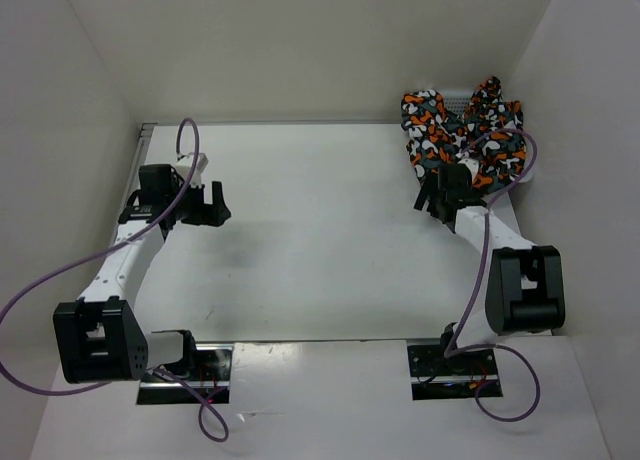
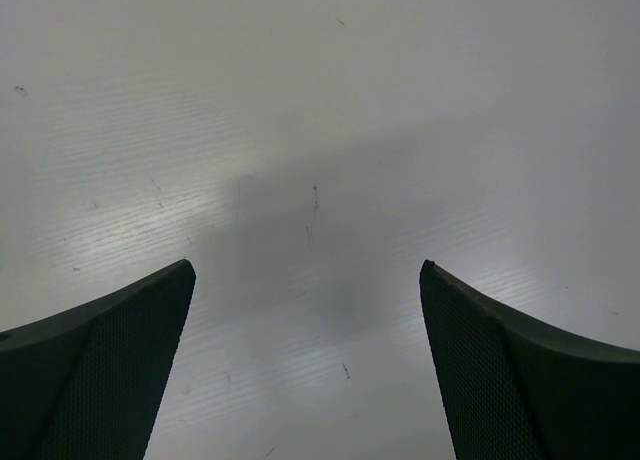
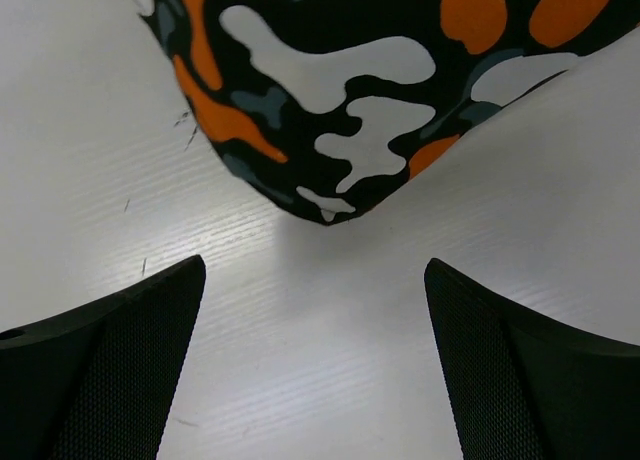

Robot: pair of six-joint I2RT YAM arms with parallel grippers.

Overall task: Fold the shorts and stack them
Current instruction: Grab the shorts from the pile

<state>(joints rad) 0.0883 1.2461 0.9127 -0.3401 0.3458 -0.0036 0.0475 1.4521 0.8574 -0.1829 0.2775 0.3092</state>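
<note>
The shorts (image 1: 462, 130) lie in a crumpled heap at the far right corner of the tabletop (image 1: 320, 240). The right fingers (image 3: 110, 370) stand wide apart just short of the heap's near edge, holding nothing. The left fingers (image 2: 100, 370) are also spread wide, empty, over the tabletop well to the left.
</note>
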